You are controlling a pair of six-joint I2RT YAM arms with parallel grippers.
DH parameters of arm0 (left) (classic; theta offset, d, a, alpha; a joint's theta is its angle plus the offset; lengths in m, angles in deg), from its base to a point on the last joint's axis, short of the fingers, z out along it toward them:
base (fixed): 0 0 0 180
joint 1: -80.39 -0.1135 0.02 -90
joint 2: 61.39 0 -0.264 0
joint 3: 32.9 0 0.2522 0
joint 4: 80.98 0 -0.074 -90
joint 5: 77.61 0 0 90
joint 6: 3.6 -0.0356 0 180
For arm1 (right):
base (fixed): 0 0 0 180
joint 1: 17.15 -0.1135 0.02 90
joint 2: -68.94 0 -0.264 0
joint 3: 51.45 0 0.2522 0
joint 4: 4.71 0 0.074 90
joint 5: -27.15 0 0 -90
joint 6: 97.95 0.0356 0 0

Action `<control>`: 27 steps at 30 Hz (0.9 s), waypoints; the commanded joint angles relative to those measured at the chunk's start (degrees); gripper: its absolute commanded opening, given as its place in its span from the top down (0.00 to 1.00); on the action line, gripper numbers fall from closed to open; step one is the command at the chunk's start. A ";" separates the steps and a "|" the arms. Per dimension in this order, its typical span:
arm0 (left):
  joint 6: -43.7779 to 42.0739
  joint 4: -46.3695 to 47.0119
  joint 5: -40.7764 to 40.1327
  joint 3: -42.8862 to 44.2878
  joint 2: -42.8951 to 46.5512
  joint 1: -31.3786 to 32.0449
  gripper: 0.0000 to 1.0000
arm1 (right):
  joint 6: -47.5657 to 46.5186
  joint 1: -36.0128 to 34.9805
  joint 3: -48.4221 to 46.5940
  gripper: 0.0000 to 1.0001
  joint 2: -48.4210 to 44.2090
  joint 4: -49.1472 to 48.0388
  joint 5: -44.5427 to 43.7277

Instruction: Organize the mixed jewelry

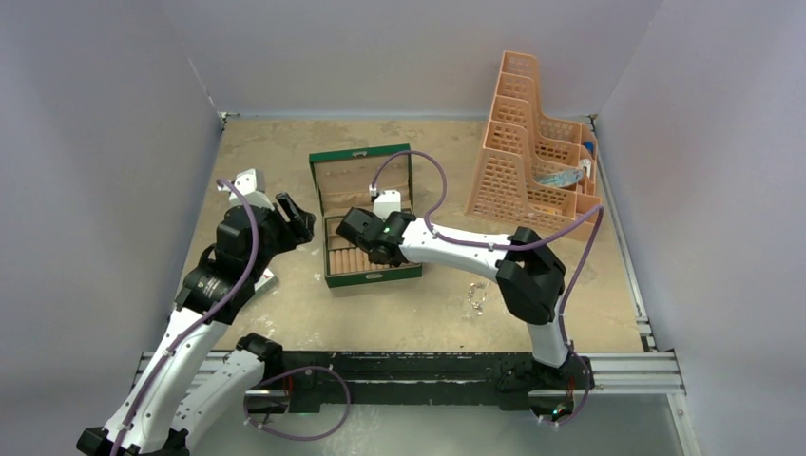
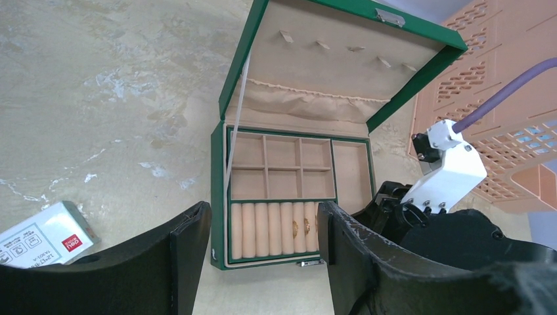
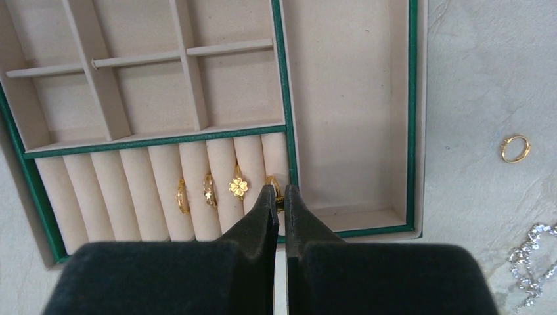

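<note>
Right gripper [image 3: 276, 197] pinched together at the end ring [image 3: 272, 184] in the roll slots of the box [image 3: 412, 98], three rings [image 3: 238, 187] seated beside it, loose ring [image 3: 515, 148] and chain [image 3: 531, 266] on the table [image 3: 479, 79] beside the box, left gripper [image 2: 263, 222] gaping wide nearby.

Glossy gold rings [image 3: 238, 187] on matt beige fabric lining [image 3: 341, 98].

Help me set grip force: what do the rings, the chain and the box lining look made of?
Rings: probably gold-toned metal, polished; they glint yellow. Chain: silvery metal, perhaps with stones; it sparkles, but is too small to tell. Box lining: matte beige fabric, suede-like; no shine.
</note>
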 commanded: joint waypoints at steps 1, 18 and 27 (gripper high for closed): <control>-1.43 1.32 0.22 0.36 -0.10 -0.27 0.39 | -0.55 -0.31 -2.40 1.00 0.36 -0.64 -2.26; -1.34 1.45 0.18 0.36 -0.54 -0.27 0.39 | -1.32 -0.32 -2.43 1.00 2.69 -2.45 -2.33; -1.28 1.47 0.12 0.44 -0.69 -0.27 0.40 | -1.44 -0.31 0.50 1.00 1.71 -5.48 0.58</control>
